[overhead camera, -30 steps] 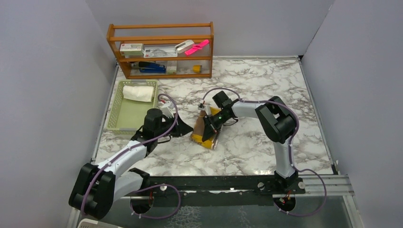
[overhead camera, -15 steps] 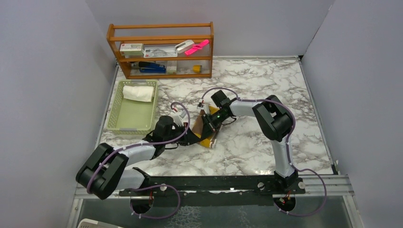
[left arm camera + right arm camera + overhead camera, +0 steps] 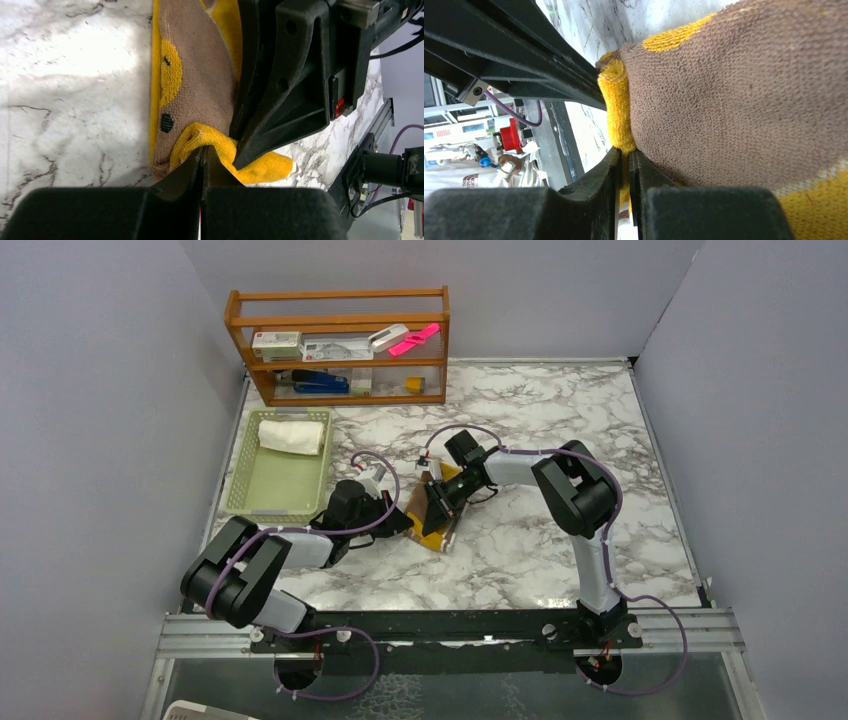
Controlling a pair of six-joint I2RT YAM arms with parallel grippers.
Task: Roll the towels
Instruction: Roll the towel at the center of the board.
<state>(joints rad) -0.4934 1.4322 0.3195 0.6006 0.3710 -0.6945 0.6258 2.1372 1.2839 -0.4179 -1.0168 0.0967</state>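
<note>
Where the marble desk [image 3: 560, 540] meets the back wall, a wooden shelf [image 3: 340, 345] stands with small office bits on its levels, and in front of its left end lies a pale green basket [image 3: 270, 495]. A rolled white towel [image 3: 292, 436] lies across the far end of that basket. Both arms reach in to the middle of the desk, the left low from the near left, the right bent over from the near right. They meet at the yellow towel [image 3: 432, 530], which lies folded into a narrow bundle on the marble, well apart from the basket. Its brown bear face, with yellow patches and dark dots, is turned up and a yellow fold curls out at its near end. The right claw [image 3: 624, 165] lies along the bundle, its fingers almost together, with a strip of yellow hem caught in the thin slit between them. The left claw [image 3: 202, 160] is pressed together, its tip at the curled yellow fold, right beside the right claw's black finger. Whether any cloth is caught in it I cannot tell.
</note>
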